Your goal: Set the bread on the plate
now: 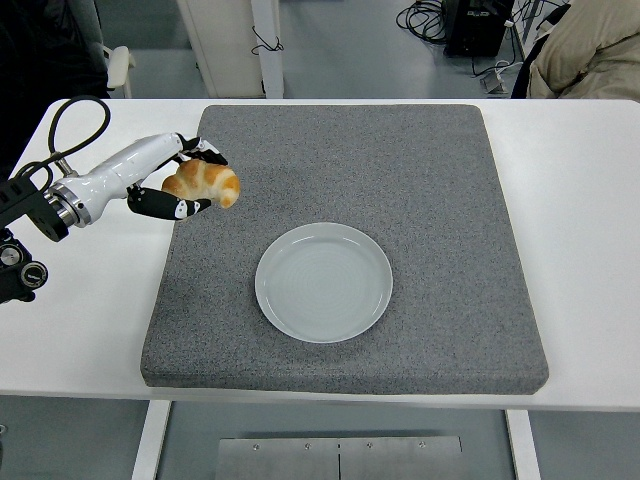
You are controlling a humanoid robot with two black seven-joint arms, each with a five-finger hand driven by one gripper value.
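Note:
A golden-brown bread roll (pixel 208 182) is held in my left hand (pixel 185 180) above the left edge of the grey mat (pixel 420 170). The hand's white and black fingers curl around the bread from above and below. A pale round plate (pixel 323 282) sits empty on the mat, to the right of and nearer than the hand, well apart from it. My right hand is out of view.
The grey mat lies on a white table (pixel 580 200). A black cable (pixel 70 125) loops from my left arm above the table. A person in a beige sleeve (pixel 590 50) shows at the top right.

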